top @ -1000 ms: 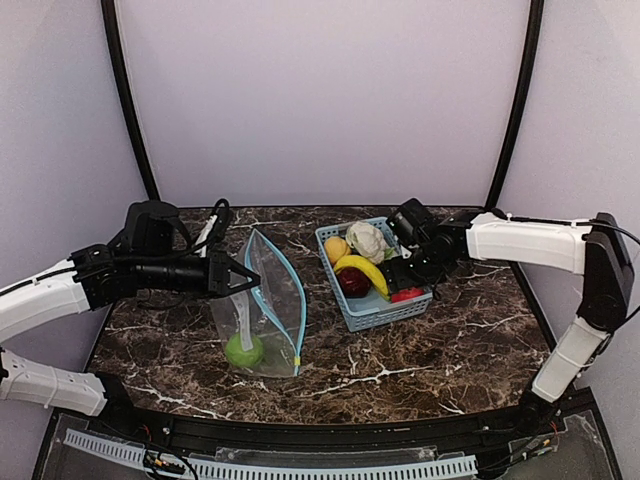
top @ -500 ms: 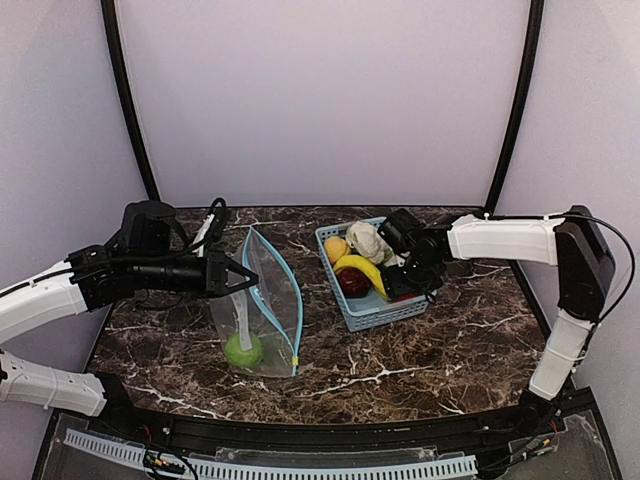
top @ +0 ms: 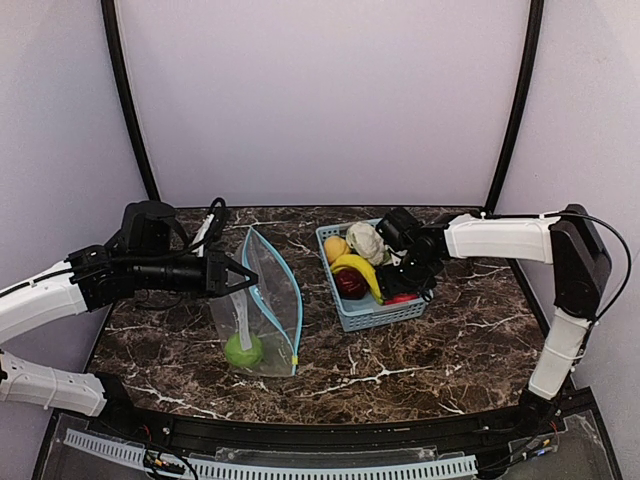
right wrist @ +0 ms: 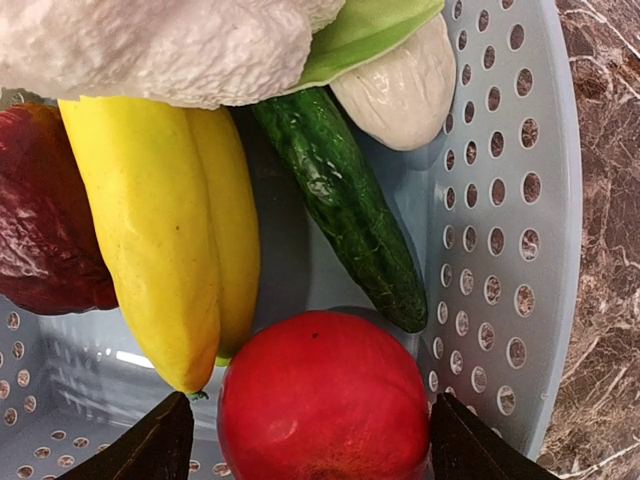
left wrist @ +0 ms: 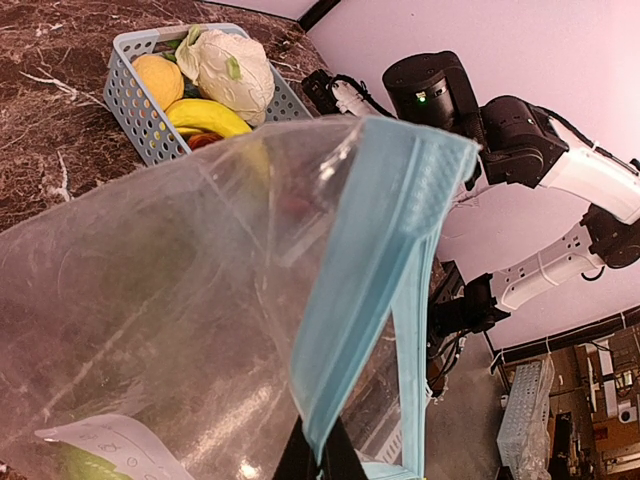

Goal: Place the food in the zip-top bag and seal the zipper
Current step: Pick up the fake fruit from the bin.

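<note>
Where the left arm reaches in from the left edge of the table, the left gripper (top: 236, 277) is pinched tight on the rim of the clear bag (top: 268, 285), holding one side of its mouth up. The bag stands left of the table's middle, nearer the front edge than the back, its base resting on the dark marble table (top: 440, 350). The teal zipper (left wrist: 380, 260) runs along the mouth, and in the overhead view its two sides are spread apart, so the bag gapes toward the right. A green apple (top: 243, 350) lies at the bottom of the bag, with the white label (left wrist: 110, 445) just above it. To the right, past the middle and closer to the back edge, sits a light blue basket (top: 372, 314), well apart from the bag. It holds an orange (top: 336, 248) at its far left corner, a cauliflower (top: 366, 240) beside that, a banana (top: 362, 272) slanting across the middle, and a dark red apple (top: 351, 284) touching the banana's left side. The wrist view adds a cucumber (right wrist: 345, 205) lying next to the banana and a red apple (right wrist: 325, 395) against the near wall. The right gripper (right wrist: 305, 455) is down inside the basket, spread wide with one finger on each side of the red apple; whether the fingers (right wrist: 140, 450) touch its skin is hard to tell at this angle.
</note>
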Motion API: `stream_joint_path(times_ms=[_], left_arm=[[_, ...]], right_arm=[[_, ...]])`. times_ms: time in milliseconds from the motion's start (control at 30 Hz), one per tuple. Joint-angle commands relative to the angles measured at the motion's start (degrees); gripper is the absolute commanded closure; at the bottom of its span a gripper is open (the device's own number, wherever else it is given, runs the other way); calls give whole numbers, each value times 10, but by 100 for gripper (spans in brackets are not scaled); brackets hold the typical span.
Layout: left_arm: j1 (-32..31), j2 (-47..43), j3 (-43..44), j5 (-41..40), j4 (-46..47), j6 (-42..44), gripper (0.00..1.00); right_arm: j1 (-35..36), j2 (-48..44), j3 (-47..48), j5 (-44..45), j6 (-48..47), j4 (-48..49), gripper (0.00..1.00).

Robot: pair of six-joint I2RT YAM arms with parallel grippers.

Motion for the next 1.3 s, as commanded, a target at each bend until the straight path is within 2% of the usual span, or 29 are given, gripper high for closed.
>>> stream_joint_path(times_ms=[0, 233, 367, 600, 833, 1267], left_arm=[[4, -8, -8, -2, -15, 0, 99], [4, -11, -5, -5, -20, 1, 99], [4, -12, -5, -6, -20, 0, 99], [4, -15, -5, -7, -22, 0, 99], [4, -16, -8, -10, -22, -2, 99], [4, -27, -14, -9, -24, -8, 99]], right_arm=[[-4, 13, 0, 6, 9, -5, 19], [-6, 21, -1, 16, 18, -15, 12], [-7, 26, -1, 19, 18, -15, 12], [-7, 11, -7, 27, 19, -11, 31], [-6, -31, -9, 28, 21, -7, 44], [-6, -159, -25, 5, 24, 21, 49]])
